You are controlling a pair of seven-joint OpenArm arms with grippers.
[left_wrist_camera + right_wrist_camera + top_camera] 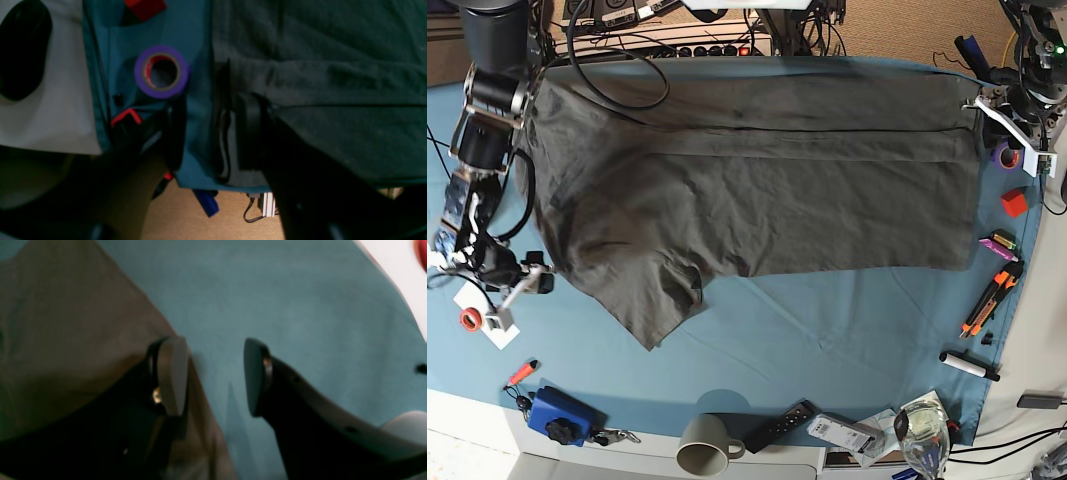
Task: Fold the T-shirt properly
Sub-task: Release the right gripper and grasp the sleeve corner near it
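Note:
The dark grey T-shirt (757, 180) lies spread and wrinkled on the blue-teal cloth (827, 330), one sleeve pointing to the near left. My left gripper (987, 108) is at the shirt's far right corner. In the left wrist view the left gripper (213, 133) is open and straddles the shirt's edge (222, 133), one finger over the shirt (333, 66) and the other over the cloth. My right gripper (525, 285) is at the shirt's left side. In the right wrist view the right gripper (213, 376) is open, one finger at the shirt's edge (66, 323), with bare cloth between the fingers.
A purple tape roll (1007, 157) and a red block (1014, 203) lie right of the shirt, with markers (987, 300) nearer the front. A mug (707, 445), a remote (779, 425) and a blue object (557, 415) line the front edge. Cables (627, 50) run along the back.

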